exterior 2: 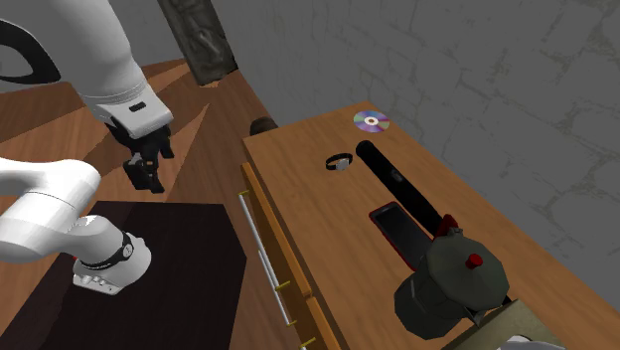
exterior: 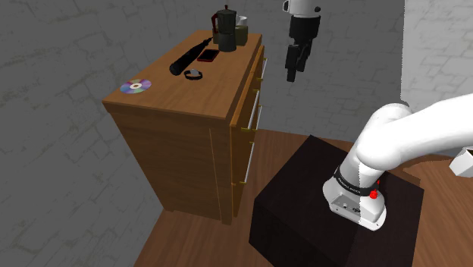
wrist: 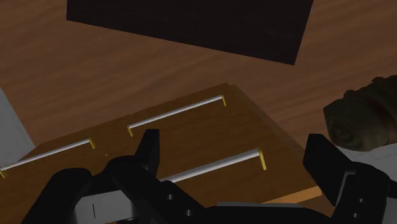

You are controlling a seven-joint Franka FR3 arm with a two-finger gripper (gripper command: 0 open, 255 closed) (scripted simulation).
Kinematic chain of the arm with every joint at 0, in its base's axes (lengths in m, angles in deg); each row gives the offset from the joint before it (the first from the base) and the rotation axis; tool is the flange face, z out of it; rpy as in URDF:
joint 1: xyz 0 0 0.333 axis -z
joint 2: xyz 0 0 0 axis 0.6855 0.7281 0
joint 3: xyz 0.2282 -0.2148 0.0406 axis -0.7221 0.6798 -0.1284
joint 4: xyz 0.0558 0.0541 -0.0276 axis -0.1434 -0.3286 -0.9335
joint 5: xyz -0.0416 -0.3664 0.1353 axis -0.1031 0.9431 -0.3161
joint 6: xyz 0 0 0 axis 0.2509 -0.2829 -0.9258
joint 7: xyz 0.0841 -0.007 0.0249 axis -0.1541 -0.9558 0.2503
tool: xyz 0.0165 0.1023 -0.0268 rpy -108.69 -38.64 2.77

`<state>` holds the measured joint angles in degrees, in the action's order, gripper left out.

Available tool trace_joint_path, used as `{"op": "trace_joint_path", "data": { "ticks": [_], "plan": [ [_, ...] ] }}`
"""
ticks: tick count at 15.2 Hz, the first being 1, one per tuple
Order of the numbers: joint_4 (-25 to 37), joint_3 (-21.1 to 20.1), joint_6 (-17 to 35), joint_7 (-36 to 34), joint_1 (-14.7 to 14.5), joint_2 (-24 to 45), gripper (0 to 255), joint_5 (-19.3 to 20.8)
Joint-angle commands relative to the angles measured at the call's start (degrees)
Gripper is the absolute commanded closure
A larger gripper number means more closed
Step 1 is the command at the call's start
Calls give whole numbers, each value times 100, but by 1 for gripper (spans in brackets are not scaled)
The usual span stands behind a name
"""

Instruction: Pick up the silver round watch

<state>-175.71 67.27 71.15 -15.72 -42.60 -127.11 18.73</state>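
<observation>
The watch (exterior: pixel 194 73) is a small round one with a dark band, lying flat on the wooden dresser top (exterior: pixel 163 95) between a disc and a black flashlight. In the second exterior view the watch (exterior 2: pixel 341 161) lies near the dresser's far end. My gripper (exterior: pixel 294 64) hangs in the air off the drawer side of the dresser, well away from the watch and above floor level. It shows in the second exterior view as well (exterior 2: pixel 147 169). In the wrist view the gripper (wrist: pixel 238 159) is open, with nothing between its fingers (wrist: pixel 149 149) and the drawer fronts behind them.
On the dresser top lie a shiny disc (exterior: pixel 136 86), a long black flashlight (exterior: pixel 189 58), a red-edged phone (exterior: pixel 207 55), a dark moka pot (exterior: pixel 225 30) and a tan box. Drawer handles (wrist: pixel 177 111) face the gripper. The dark stand (exterior: pixel 333 205) sits on the wooden floor.
</observation>
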Motion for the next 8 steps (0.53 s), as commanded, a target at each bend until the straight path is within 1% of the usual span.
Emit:
{"op": "trace_joint_path", "data": {
  "ticks": [1, 8],
  "plan": [
    [0, 0, 0, 0, 0, 0, 0, 0],
    [943, -160, 723, 236, -87, 1512, 0, 162]
  ]
}}
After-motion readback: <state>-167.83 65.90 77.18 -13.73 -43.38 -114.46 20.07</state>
